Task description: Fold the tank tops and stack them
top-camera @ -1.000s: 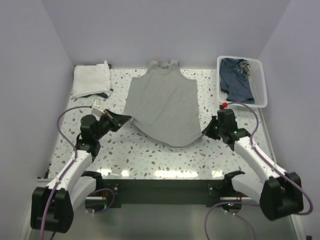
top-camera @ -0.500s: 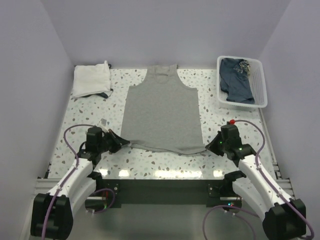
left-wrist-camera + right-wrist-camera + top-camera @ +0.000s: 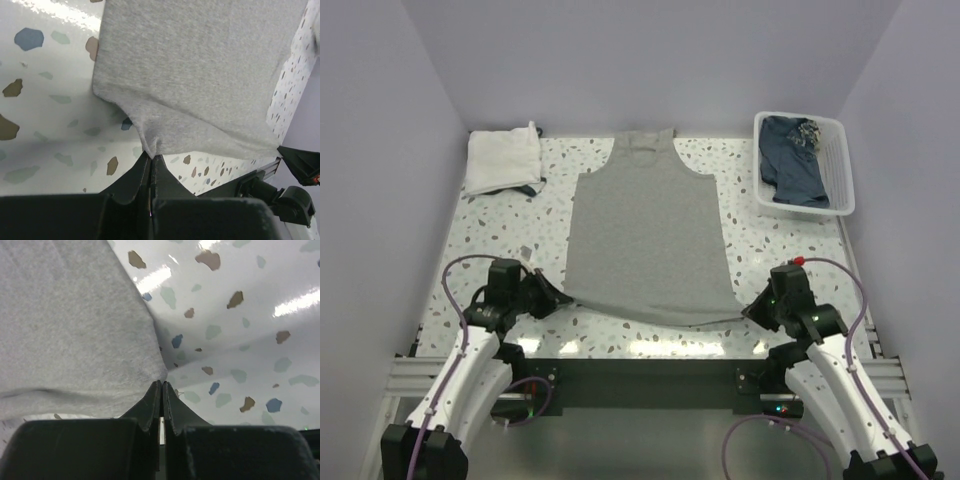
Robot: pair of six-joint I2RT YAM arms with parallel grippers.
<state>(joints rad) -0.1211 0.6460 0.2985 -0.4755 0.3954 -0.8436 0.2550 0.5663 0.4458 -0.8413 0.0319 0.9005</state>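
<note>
Grey tank top lies spread flat on the middle of the worktop, neck at the far edge. The left hand is pinched closed on its near-left hem corner, the right hand on its near-right corner.

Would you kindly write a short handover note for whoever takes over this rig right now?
Left hand: shut on the near-left hem corner of the grey tank top.
Right hand: shut on its near-right hem corner.
The grey tank top lies spread flat mid-table, neck at the far edge.
White folded cloth, apparently the other tank top, sits at the far left.
The basket at the far right holds dark blue cloth.
Done: grey top laid out.
Left: fold it, then stack it.
</note>
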